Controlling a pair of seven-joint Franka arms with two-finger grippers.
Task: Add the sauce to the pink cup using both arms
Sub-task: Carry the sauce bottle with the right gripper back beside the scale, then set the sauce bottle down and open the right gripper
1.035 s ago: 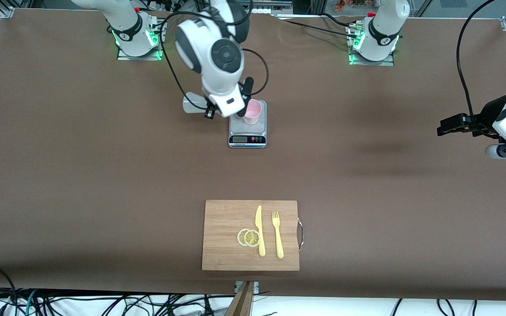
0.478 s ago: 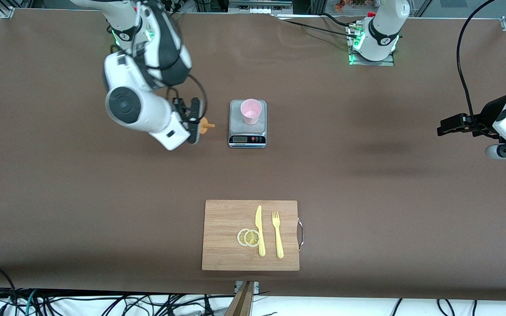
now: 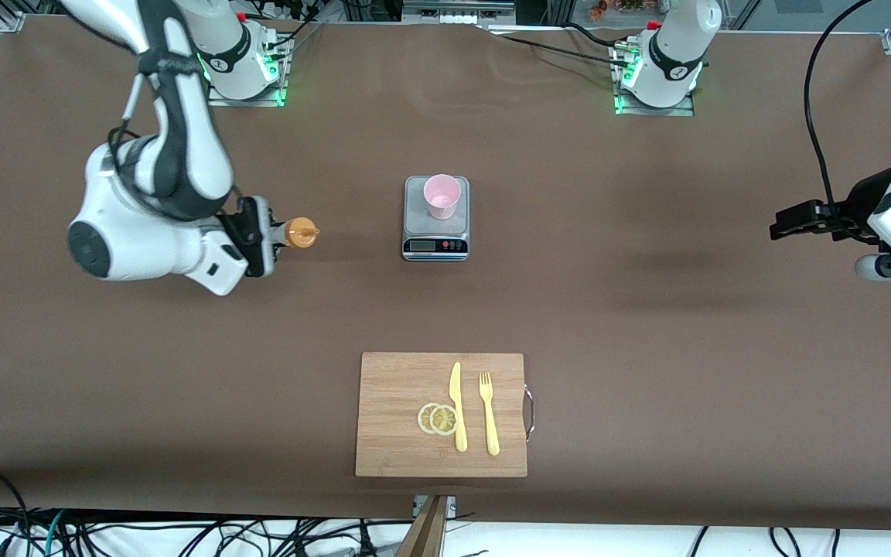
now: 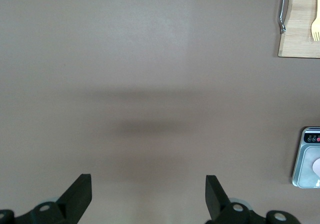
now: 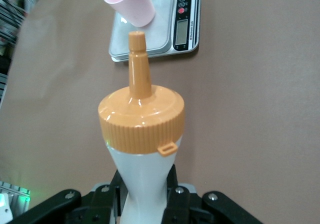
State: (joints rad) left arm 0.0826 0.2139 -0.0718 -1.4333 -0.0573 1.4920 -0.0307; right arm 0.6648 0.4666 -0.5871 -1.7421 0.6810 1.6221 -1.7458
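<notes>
I'd swung my right gripper away from the cup, pinching the sauce bottle; left gripper waited, spread wide.

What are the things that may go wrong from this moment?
1. The right gripper is shut on the sauce bottle; squeezing harder may push sauce out over the bare table.
2. The pink cup stands loose on the scale; a bump may tip it.
3. The left gripper waits open at its end of the table, steadying nothing.
</notes>
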